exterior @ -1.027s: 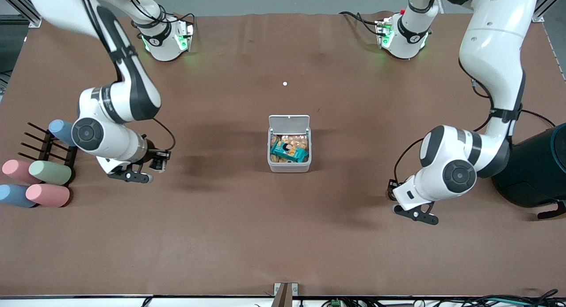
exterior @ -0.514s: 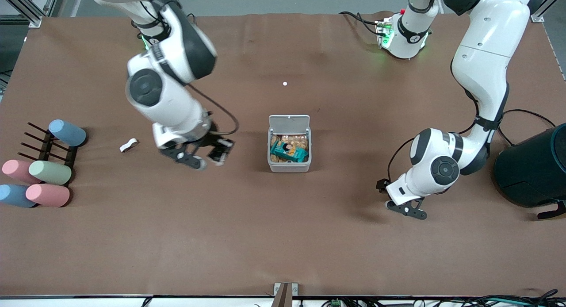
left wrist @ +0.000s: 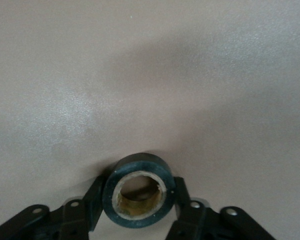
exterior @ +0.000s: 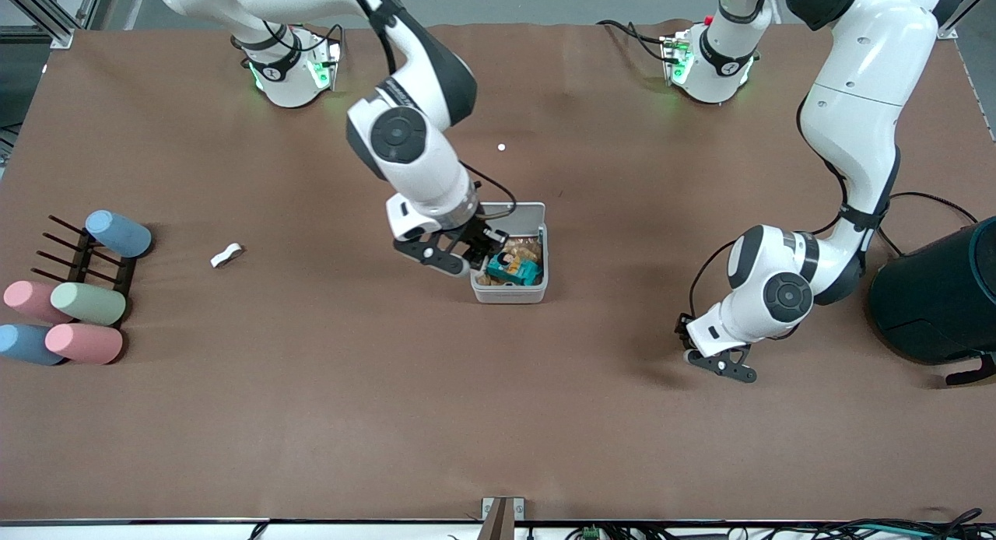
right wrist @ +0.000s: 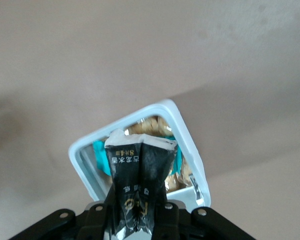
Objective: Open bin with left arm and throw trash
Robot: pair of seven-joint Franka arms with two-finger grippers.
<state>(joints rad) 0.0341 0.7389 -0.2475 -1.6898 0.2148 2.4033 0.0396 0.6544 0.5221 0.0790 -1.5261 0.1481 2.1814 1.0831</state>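
The right claw (exterior: 459, 256) hides part of the open light-grey bin (exterior: 510, 293) mid-table, clenching a crinkled dark wrapper (right wrist: 140, 175) over it – the left claw (exterior: 720, 362) grips the black tape roll (left wrist: 138, 190)

Cannot see part of the lid of the bin (exterior: 510, 295) in the front view, nor its corner toward the right arm's end: covered by the right hand (exterior: 467, 264). Cannot find the tape roll (left wrist: 140, 162) there either, hidden under the left hand (exterior: 724, 367). Lower end of the wrapper (right wrist: 140, 185) lost inside the grip. Drum (exterior: 934, 299) cut by the picture's edge. White speck (exterior: 501, 146) on the counter (exterior: 498, 415) too small to name.
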